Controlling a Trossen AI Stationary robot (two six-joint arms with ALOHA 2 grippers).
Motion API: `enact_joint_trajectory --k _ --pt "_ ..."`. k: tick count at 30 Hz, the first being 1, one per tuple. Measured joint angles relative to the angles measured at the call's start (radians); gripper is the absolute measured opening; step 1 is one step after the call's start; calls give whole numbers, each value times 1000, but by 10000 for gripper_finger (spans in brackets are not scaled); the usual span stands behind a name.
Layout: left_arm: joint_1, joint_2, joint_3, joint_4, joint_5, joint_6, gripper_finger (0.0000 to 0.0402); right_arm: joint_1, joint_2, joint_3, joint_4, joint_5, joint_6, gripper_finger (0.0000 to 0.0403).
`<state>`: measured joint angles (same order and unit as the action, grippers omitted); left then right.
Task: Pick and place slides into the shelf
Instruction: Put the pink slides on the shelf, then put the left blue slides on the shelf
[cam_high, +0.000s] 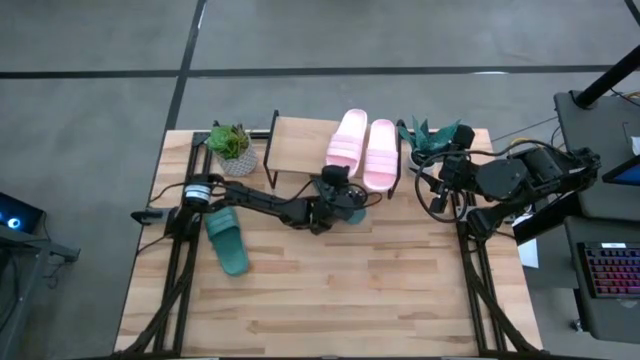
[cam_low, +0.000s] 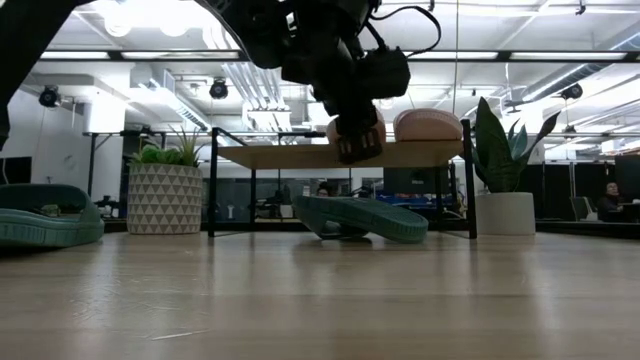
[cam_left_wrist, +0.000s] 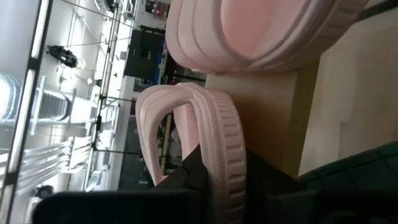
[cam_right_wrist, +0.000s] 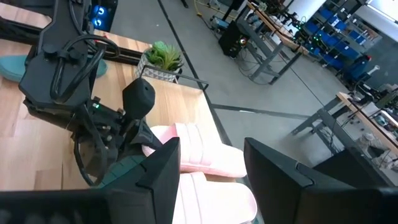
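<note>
- Left gripper (cam_high: 338, 190) at shelf (cam_high: 300, 143) front edge, fingers pinching sole of a pink slide (cam_high: 347, 140) on the plank; 2nd pink slide (cam_high: 380, 152) alongside.
- Risk: pulling back w/o letting go drags it off.
- Green slide (cam_high: 226, 240) on table; another green slide (cam_low: 362, 217) under the shelf.
- Right gripper (cam_right_wrist: 211, 177) spread, empty, over shelf's right end.
</note>
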<state>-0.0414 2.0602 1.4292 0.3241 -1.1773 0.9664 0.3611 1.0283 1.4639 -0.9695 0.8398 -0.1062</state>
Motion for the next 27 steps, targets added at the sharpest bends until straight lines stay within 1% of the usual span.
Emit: enact_joint_trajectory --k 6,8,13,22,24,27 --pt "-4 0 -1 -21 128 -45 77 0 0 0 0 0 0 169" --pt "-7 0 -1 -30 151 -46 95 0 0 0 0 0 0 169" --pt "-8 0 -1 -44 152 -47 154 0 0 0 0 0 0 169" --pt "-18 0 -1 -59 156 -97 290 0 0 0 0 0 -3 169" --pt "-28 -4 -1 -59 165 -97 311 0 0 0 0 0 -3 169" --pt "-47 -21 -2 -77 194 -97 329 0 0 0 0 0 -3 169"
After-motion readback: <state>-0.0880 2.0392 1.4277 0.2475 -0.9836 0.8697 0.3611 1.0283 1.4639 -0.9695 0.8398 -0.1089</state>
